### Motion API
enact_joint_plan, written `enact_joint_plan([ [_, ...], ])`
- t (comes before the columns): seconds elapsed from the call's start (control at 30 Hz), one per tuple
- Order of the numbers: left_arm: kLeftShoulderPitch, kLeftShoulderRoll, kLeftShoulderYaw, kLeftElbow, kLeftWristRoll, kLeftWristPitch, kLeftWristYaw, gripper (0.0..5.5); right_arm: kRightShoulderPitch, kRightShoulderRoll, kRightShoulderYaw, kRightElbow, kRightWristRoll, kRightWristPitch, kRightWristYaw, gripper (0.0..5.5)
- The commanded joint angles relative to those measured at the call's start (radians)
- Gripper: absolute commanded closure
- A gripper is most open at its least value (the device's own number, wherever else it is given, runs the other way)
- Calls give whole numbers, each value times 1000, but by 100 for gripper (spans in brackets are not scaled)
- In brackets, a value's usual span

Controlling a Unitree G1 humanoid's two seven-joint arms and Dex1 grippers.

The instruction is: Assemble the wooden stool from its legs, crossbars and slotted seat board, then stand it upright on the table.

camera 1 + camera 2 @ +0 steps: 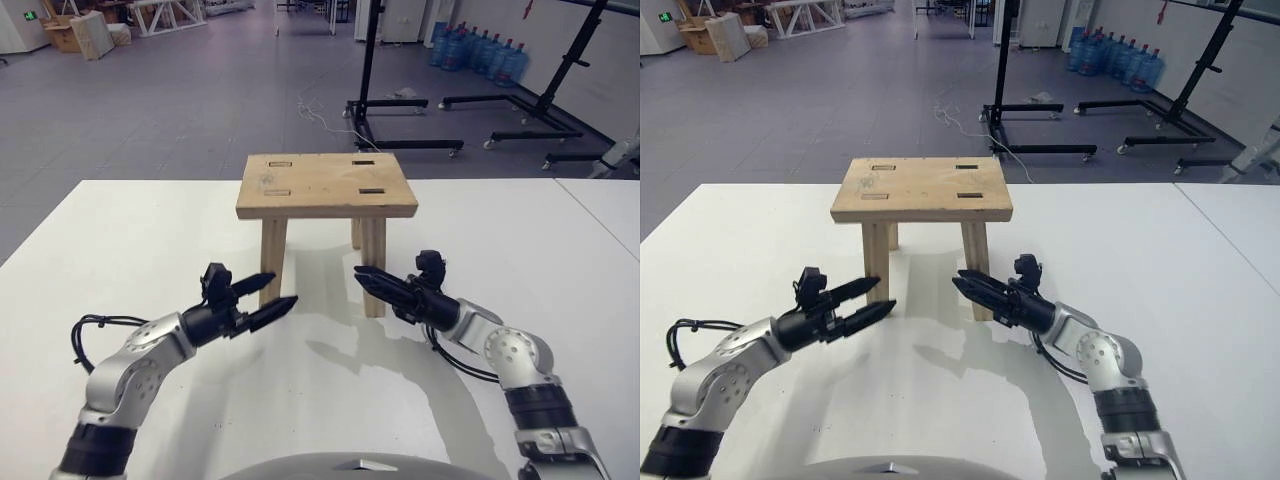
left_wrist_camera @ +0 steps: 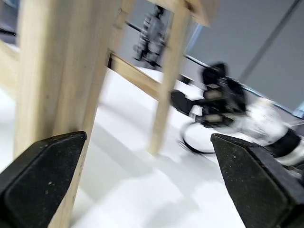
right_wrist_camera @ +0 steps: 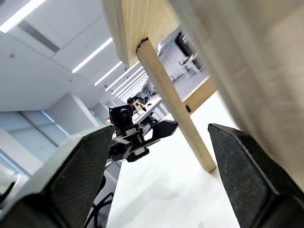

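My L pincer (image 1: 283, 289), spread & empty, sits just beside the front-left leg (image 1: 272, 252). The stool (image 1: 325, 182) stands upright on the table (image 1: 140, 230), assembled, legs vertical, straight ahead of both arms. R pincer (image 1: 362, 277), spread too, is just beside the front-right leg (image 1: 374, 262), abt equally near. Task looks done.

A white table (image 1: 150, 240) fills the lower two thirds of the frame, its far edge running across the middle. The wooden stool (image 1: 327, 185) stands upright on it, just above centre and close to that far edge, its legs (image 1: 273, 250) planted on the white surface and the slotted seat board (image 1: 325, 178) level on top. A second white tabletop (image 1: 610, 210) adjoins at the right edge, with a thin seam slanting between the two.
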Motion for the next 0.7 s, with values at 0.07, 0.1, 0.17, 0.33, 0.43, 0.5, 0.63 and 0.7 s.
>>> enact_joint_plan([
  [0.07, -92, -39, 12, 109, 77, -77, -2, 70, -110, 59, -15, 157, -80, -69, 45, 186],
  [0.1, -97, -47, 12, 109, 81, -82, -5, 70, -135, 73, -24, 196, -96, -94, 54, 186],
  [0.17, -103, -68, 22, 118, 85, -97, 0, 70, -170, 102, -38, 260, -136, -161, 69, 186],
  [0.33, -66, -127, 31, 86, 111, -143, 43, 70, -80, 223, -72, 179, -222, -412, 37, 186],
  [0.43, -36, -157, 50, 13, 133, -163, 125, 70, 27, 293, -61, -32, -240, -490, -36, 186],
  [0.5, -18, -175, 66, -60, 185, -210, 199, 70, 82, 340, -47, -182, -281, -548, -123, 186],
  [0.63, -22, -213, 68, -115, 516, -430, 455, 70, 80, 415, -42, -305, -545, -820, -327, 186],
  [0.7, -36, -246, 65, -128, 628, -503, 560, 70, 42, 431, -55, -281, -731, -970, -458, 186],
])
